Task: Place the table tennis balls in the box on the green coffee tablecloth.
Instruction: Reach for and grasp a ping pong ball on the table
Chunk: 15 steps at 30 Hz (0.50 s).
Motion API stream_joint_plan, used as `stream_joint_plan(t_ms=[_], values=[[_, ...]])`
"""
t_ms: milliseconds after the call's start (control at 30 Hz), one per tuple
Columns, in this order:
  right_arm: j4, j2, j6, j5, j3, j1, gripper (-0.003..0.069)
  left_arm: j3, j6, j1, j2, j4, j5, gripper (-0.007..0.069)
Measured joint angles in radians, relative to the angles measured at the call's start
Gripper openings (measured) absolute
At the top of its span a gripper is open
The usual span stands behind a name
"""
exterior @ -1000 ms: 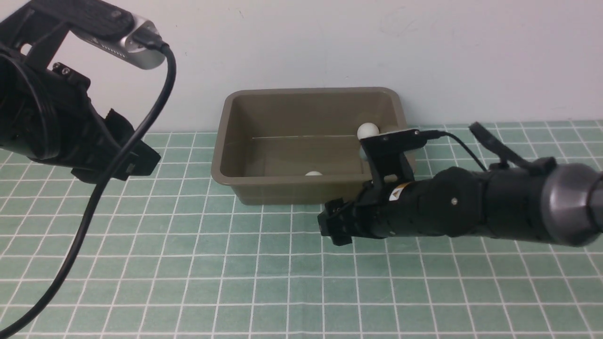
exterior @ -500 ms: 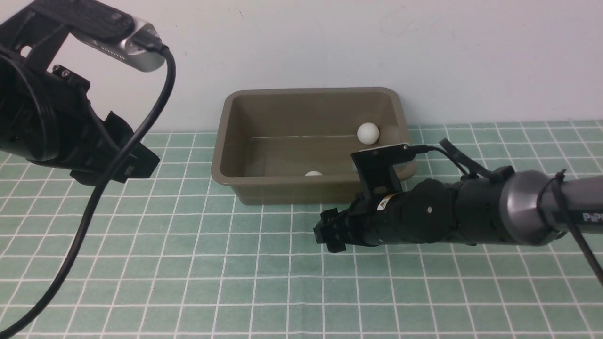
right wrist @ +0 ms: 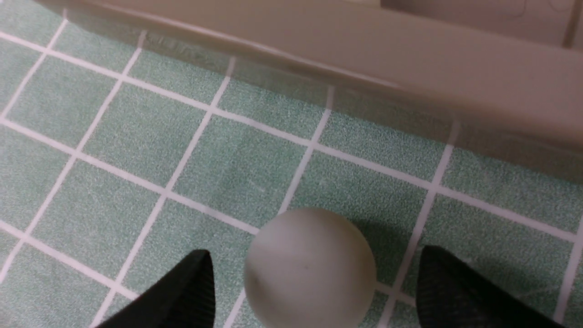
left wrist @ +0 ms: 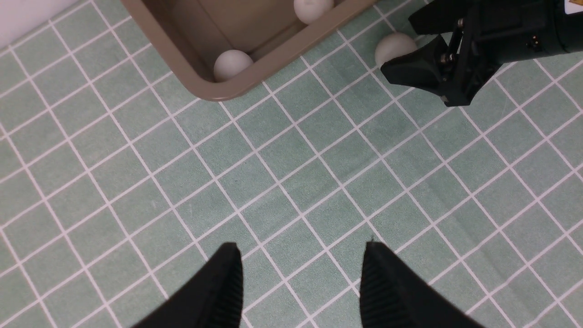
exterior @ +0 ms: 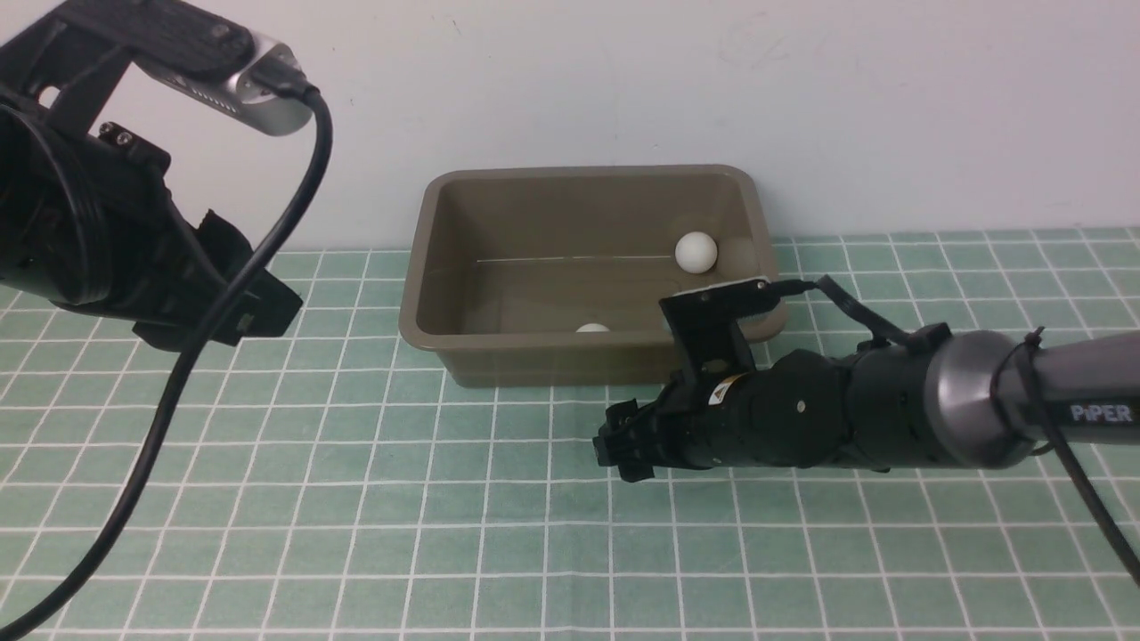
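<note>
So the green coffee tablecloth [exterior: 356,534] fills the whole scene, with the box [exterior: 583,171] sitting far centre. Left end effector [left wrist: 301,248] hangs open over bare cloth, holding nothing. Right end effector [exterior: 621,442] is down by the box's near right corner, jaws apart around a loose ball [right wrist: 309,269], not touching it, I think. Inside the box: far-right ball [exterior: 696,252], near-wall ball [exterior: 592,328], near-left-corner ball [left wrist: 232,64].

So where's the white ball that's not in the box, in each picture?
Front view: not visible; apparently hidden behind the right gripper.
Left wrist view: the loose ball lies on the cloth beside the right gripper's open fingers, near the box.
Right wrist view: the loose ball is close up between the black fingertips.
Shared landmark: the box's long near wall.
</note>
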Motion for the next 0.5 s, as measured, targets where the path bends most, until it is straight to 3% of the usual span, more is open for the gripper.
stream_joint_plan(t_ms=[500], values=[[0.000,0.000,0.000,0.005,0.000,0.000,0.0452,0.000,0.000,0.000,0.000,0.000,0.000,0.0324]])
